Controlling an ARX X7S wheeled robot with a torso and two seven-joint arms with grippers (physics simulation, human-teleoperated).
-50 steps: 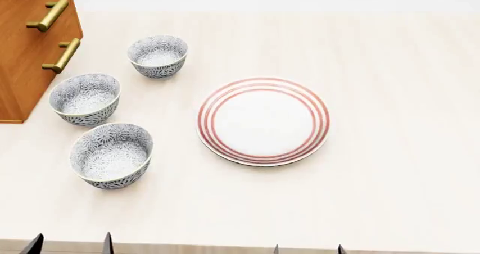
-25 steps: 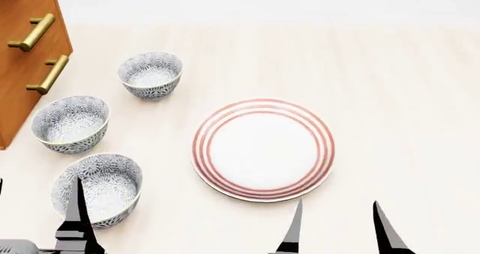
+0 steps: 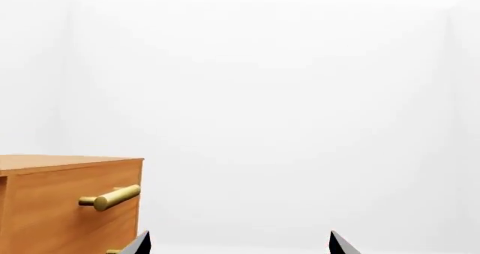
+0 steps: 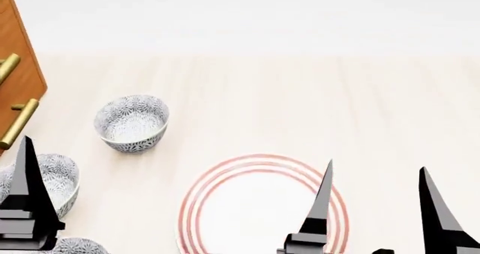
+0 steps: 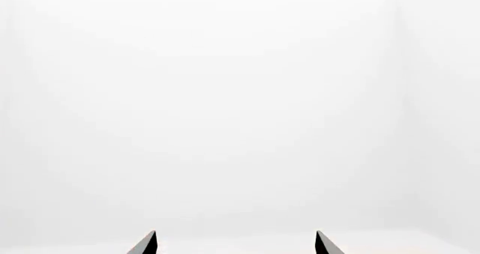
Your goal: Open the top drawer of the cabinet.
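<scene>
The cabinet (image 3: 53,214) is an orange-brown wooden box; in the left wrist view its top edge and front show. The top drawer (image 3: 71,184) sits just under that top edge and carries a brass bar handle (image 3: 110,198). A second handle (image 3: 112,251) peeks out below. My left gripper (image 3: 240,244) is open and empty, well short of the cabinet, which lies off to one side. In the head view the cabinet (image 4: 22,68) sits at the left edge, and one left finger (image 4: 26,198) shows. My right gripper (image 4: 375,209) (image 5: 236,244) is open to the right of the plate.
A white plate (image 4: 202,186) with red rings lies on the pale table left of my right gripper. One patterned grey bowl (image 4: 131,122) stands right of the cabinet, a second bowl (image 4: 60,178) sits partly behind my left finger, and a third bowl's rim (image 4: 78,245) shows at the bottom edge.
The head view has shifted: cabinet, bowls and plate have slid down and left in the frame. Both grippers have risen higher into view, still open.
</scene>
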